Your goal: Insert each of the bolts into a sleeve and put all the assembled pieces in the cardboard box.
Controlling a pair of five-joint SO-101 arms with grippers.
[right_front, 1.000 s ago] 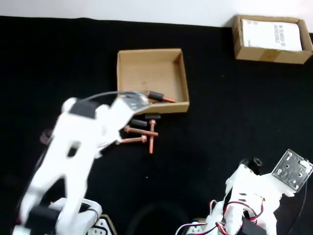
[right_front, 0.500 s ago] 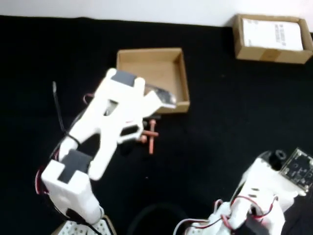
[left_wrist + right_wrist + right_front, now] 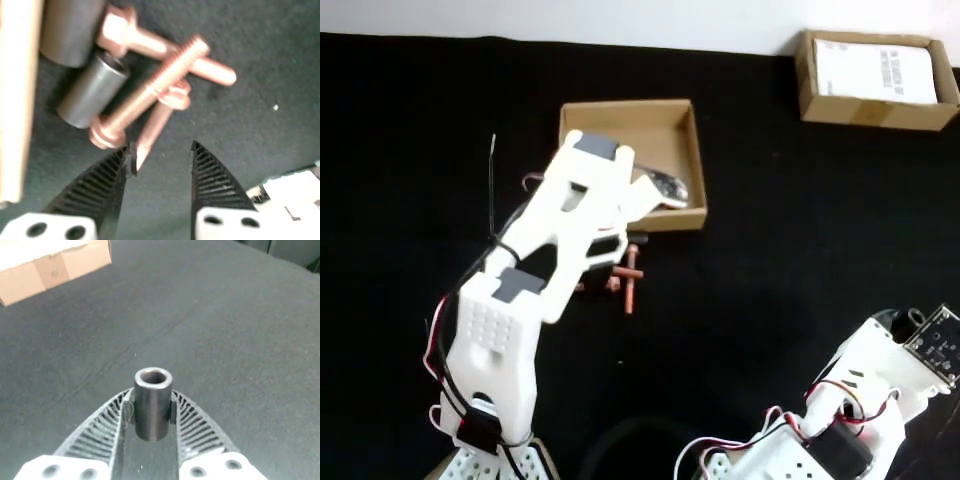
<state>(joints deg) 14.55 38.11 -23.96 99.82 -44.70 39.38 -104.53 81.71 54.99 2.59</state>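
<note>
Three copper bolts point(image 3: 165, 82) lie crossed on the black mat beside the cardboard box point(image 3: 625, 104), with a grey sleeve point(image 3: 92, 92) touching them and a second sleeve point(image 3: 70, 30) against the box wall point(image 3: 15, 100). My left gripper point(image 3: 162, 152) hangs open just above them, and one bolt's tip lies by one finger. From above, the left arm point(image 3: 570, 220) covers the box's near wall and part of the bolts point(image 3: 630, 285). My right gripper point(image 3: 151, 407) is shut on an upright grey sleeve point(image 3: 151, 395), with its bore facing the camera, at the near right of the table.
A second cardboard box point(image 3: 875, 110) holding a white sheet stands at the far right corner. The right arm point(image 3: 880, 400) sits low at the near right. Black mat lies open between the two arms.
The left arm has shifted a little right and down over the bolts by the box, now hiding the assembled piece in the box. The right arm has drifted right and slightly farther away.
</note>
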